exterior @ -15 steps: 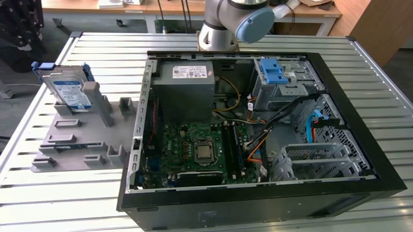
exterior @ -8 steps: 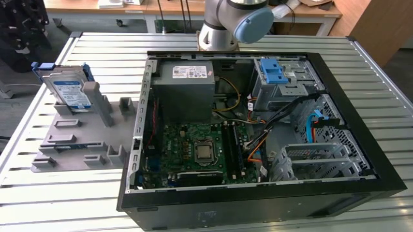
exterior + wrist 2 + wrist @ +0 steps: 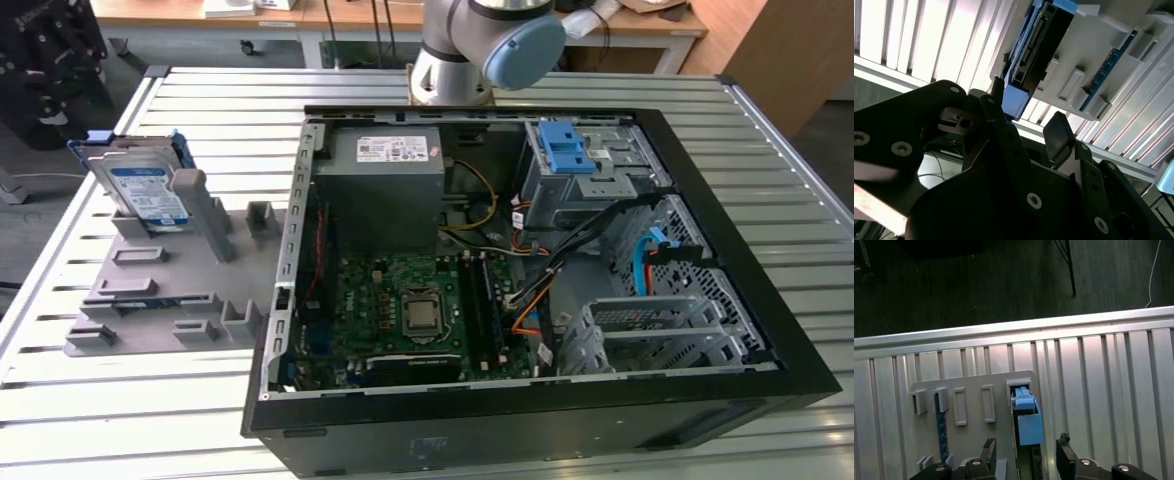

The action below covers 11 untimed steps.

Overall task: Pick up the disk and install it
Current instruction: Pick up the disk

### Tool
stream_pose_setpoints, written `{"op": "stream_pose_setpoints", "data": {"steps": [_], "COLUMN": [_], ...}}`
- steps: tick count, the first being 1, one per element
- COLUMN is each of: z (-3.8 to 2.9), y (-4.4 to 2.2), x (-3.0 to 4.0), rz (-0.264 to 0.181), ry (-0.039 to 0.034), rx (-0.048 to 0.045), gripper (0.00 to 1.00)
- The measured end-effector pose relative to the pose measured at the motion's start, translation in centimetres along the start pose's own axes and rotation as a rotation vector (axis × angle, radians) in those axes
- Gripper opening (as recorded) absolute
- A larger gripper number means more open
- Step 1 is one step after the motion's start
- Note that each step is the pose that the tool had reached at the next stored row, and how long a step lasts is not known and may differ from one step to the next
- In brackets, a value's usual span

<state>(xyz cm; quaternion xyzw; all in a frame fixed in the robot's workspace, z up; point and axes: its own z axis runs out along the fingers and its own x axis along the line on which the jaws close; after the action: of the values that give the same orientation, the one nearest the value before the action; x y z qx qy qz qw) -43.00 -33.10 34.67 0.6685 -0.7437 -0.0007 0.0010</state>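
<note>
The disk [image 3: 144,185] stands on edge in a slot at the far end of a grey holder plate [image 3: 160,290], on the exterior view's left. Its white-and-blue label faces the camera and its blue carrier frame shows at the edges. In the first wrist view my gripper [image 3: 1026,452] hangs open over the disk's blue-capped end [image 3: 1026,420], one black finger [image 3: 988,450] on each side and clear of it. The second wrist view has the disk's connector edge [image 3: 1036,42] beyond the open gripper [image 3: 1029,125], apart from the fingertips [image 3: 1058,135].
An open black computer case [image 3: 747,250] lies on the slatted metal table [image 3: 200,100], to the exterior view's right of the holder. Inside it are a grey power-supply box [image 3: 387,160], a motherboard [image 3: 414,310], a drive bay with a blue latch [image 3: 567,150] and a metal cage [image 3: 654,330]. The arm's base [image 3: 461,60] stands behind the case.
</note>
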Motion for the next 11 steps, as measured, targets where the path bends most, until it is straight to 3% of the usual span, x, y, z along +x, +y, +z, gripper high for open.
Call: {"op": "stream_pose_setpoints", "data": {"steps": [11], "z": [1.69], "y": [0.32], "x": [0.03], "rz": [-0.008], "ry": [0.0039], "rx": [0.0003], "gripper": [0.59]}}
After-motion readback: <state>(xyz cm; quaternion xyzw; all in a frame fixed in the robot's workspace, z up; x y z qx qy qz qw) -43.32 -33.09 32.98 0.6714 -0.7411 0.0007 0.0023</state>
